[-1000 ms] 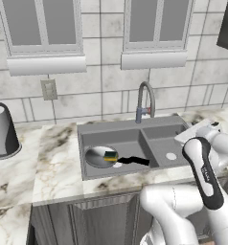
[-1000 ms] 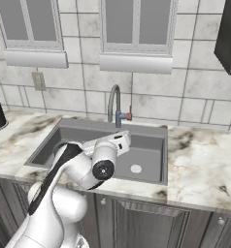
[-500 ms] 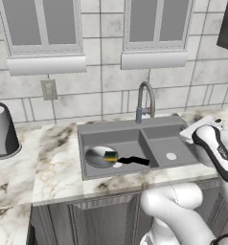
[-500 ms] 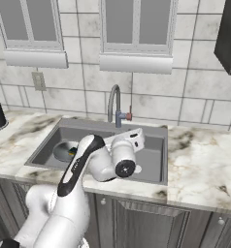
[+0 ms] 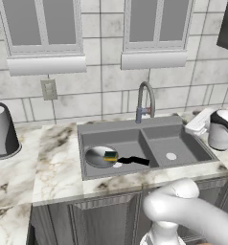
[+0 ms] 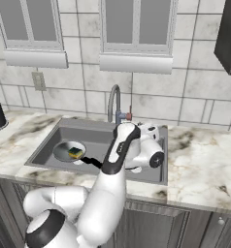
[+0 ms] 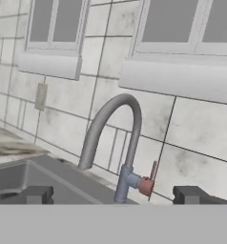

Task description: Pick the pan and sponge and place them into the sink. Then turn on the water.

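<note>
Hand: the hand (image 7: 113, 195) is open, both dark fingertips (image 7: 35, 194) set wide apart with nothing between them. In the right base view it sits over the right basin, at about 4 o'clock from the faucet base.
Faucet: arched grey faucet (image 7: 110, 138) directly ahead of the hand, spout pointing down toward the left basin; a small red lever (image 7: 149, 182) at its base. No water stream is visible.
Sink: dark grey double-basin sink (image 5: 143, 127) set into the marble bench (image 5: 53, 167).
Pan: the pan (image 5: 100, 156) lies flat in the left basin, black handle pointing toward 3 o'clock in the left base view.
Sponge: the sponge (image 5: 111, 155) rests on the pan at its right edge, green layer up.
Right basin: holds only its pale drain (image 5: 171, 156).
Paper towel roll: a paper towel roll on a dark holder (image 5: 2, 130) stands on the bench at 9 o'clock from the sink.
</note>
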You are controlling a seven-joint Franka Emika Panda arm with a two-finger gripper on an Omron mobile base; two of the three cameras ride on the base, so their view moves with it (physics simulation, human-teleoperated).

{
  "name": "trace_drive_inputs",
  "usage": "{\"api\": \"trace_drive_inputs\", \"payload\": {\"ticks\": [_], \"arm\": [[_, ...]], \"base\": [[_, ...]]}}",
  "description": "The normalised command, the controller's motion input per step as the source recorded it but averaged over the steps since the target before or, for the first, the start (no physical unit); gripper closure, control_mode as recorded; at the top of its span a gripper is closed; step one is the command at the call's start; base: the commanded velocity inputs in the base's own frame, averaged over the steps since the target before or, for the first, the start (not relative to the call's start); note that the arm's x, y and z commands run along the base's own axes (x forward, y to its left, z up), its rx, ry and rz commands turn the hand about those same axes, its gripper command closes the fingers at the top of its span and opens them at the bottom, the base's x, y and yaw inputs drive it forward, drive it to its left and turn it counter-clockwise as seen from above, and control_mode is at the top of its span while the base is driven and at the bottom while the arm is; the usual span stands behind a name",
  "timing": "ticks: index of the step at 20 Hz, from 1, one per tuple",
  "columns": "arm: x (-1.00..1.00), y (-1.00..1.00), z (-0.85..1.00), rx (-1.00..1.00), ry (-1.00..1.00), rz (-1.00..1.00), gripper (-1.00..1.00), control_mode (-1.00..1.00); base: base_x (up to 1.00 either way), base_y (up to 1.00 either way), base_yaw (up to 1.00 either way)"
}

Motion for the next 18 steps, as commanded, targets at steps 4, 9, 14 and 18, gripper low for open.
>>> {"api": "trace_drive_inputs", "payload": {"ticks": [4,9,14,18], "arm": [[0.51,-0.02,-0.03,0.02,0.00,0.09,-1.00,-1.00],[0.49,0.05,-0.11,0.00,0.00,0.00,-1.00,-1.00],[0.41,0.11,-0.09,0.00,0.00,0.00,-1.00,-1.00],[0.37,0.15,-0.06,0.00,0.00,0.00,-1.00,-1.00]], "base": [[0.00,0.00,0.00],[0.00,0.00,0.00],[0.00,0.00,0.00],[0.00,0.00,0.00]]}}
